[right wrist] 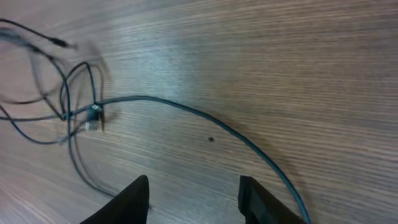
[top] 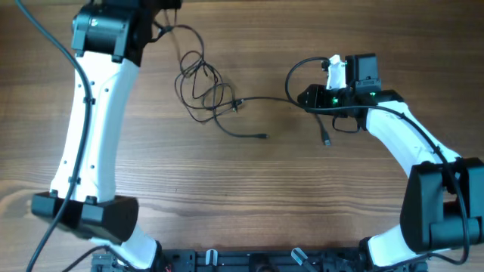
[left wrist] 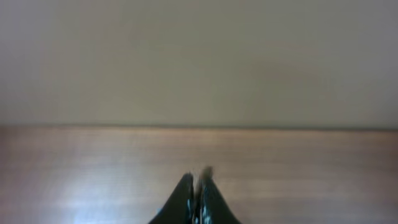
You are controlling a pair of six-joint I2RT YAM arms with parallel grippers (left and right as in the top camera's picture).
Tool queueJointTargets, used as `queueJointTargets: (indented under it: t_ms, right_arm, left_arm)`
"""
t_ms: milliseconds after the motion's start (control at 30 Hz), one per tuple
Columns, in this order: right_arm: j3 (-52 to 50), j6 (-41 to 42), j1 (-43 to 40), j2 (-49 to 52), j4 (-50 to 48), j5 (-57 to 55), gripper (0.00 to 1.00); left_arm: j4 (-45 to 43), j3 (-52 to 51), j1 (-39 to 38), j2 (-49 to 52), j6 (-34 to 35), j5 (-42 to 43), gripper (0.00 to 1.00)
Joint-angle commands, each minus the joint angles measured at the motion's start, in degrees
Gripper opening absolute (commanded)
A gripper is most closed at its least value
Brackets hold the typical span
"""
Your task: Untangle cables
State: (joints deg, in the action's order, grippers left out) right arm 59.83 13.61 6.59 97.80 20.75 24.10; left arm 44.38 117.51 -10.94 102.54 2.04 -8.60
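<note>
1. Cables (top: 203, 83) lie tangled on the worktop (top: 249, 189), between the two arms.
2. Left pincer (left wrist: 198, 185): clenched.
3. Right pincer (right wrist: 194, 202): released, with a cable passing just beside it.

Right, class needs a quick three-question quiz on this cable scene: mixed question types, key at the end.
1. True or false: the right gripper is clamped on a cable.
2. Where is the tangle? A) to the left of the right gripper B) inside the right gripper C) to the right of the right gripper
3. Fill in: the left gripper is ____.
Key: 1 false, it is open; 2 A; 3 shut.
</note>
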Motion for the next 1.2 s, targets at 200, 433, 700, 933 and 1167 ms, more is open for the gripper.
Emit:
queueJointTargets:
  t_ms: [200,433,700,933,1167]
  right_arm:
    - [0.7,-0.7,0.0,-4.1,0.5,-2.3,0.49]
    - [0.7,-2.6,0.3,-4.3,2.0,-1.7,0.49]
    - [0.7,-8.9,8.6,-4.3,-2.6,1.9,0.64]
    - [0.7,-3.9,16.1,-4.3,-8.5,-4.3,0.67]
    - [0.7,-0.3,18.9,-2.4,-14.1,-8.7,0.7]
  left_arm:
    - [-26.4,-44.4,1.4,-15.6,-2.3,8.2,0.14]
    - [-25.8,-45.1,0.7,-15.4,-4.8,7.4,0.15]
    - [-20.3,-45.2,1.6,-14.8,-4.7,7.2,0.23]
    - [-19.4,-45.2,7.8,-14.8,0.0,1.1,0.36]
    - [-18.6,-45.2,13.7,-14.7,-0.2,9.3,0.42]
